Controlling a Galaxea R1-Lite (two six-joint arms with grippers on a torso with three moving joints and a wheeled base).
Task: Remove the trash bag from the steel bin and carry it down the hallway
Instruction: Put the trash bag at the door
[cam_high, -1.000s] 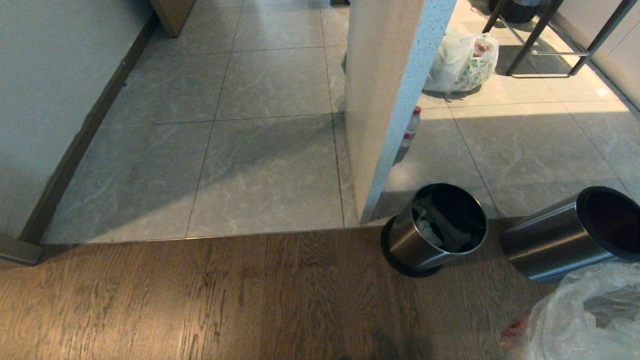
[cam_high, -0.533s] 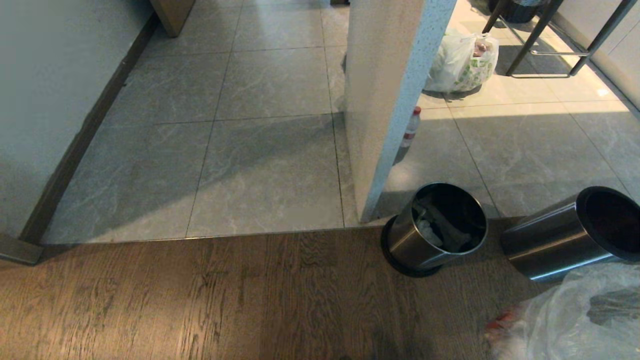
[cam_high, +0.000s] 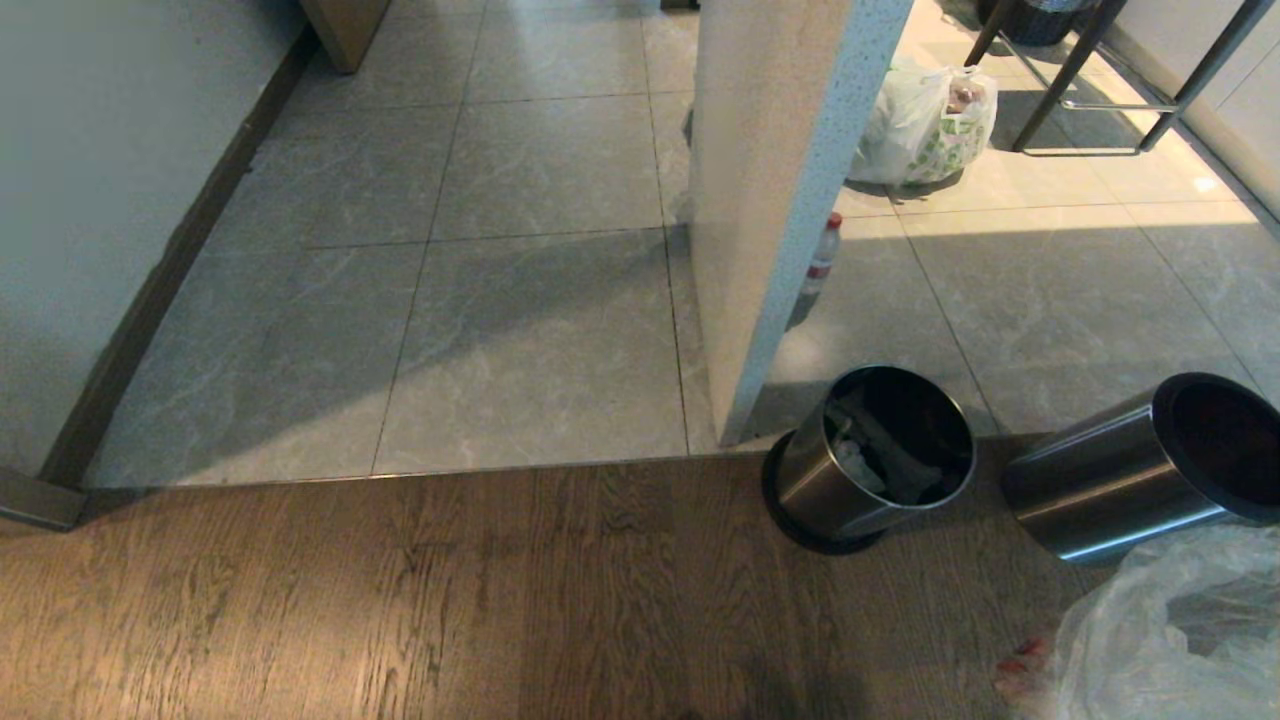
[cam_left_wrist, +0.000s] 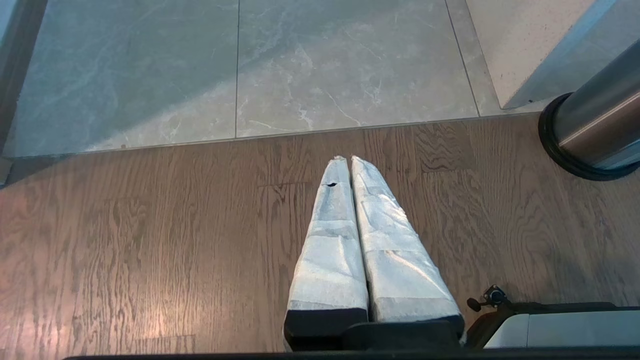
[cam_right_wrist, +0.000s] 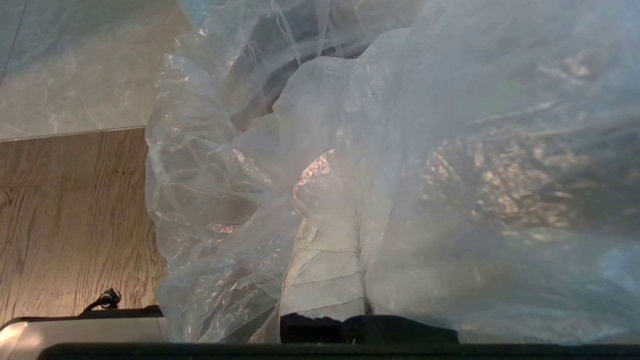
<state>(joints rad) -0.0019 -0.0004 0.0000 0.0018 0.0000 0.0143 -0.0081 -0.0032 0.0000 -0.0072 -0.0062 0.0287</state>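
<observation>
The clear crinkled trash bag (cam_high: 1170, 630) hangs at the lower right of the head view, over the wood floor, with something red at its left edge. In the right wrist view the trash bag (cam_right_wrist: 410, 165) fills most of the picture. My right gripper (cam_right_wrist: 350, 210) is shut on its plastic, which drapes over the taped fingers (cam_right_wrist: 325, 280). The steel bin (cam_high: 1130, 480) stands just beyond the bag, its inside dark. My left gripper (cam_left_wrist: 345, 160) is shut and empty above the wood planks. The hallway (cam_high: 540, 330) with grey marbled tiles runs ahead.
A second steel bin (cam_high: 865, 460) with rubbish inside, which also shows as a bin (cam_left_wrist: 595, 130) in the left wrist view, stands by a speckled white pillar (cam_high: 780, 200). Behind the pillar are a small bottle (cam_high: 822, 252), a white bag with green print (cam_high: 925, 125) and stool legs (cam_high: 1100, 70). A wall (cam_high: 90, 200) lines the left.
The trash bag swung a little to the left and then back to the right. The bins, the floor and the left gripper have not moved.
</observation>
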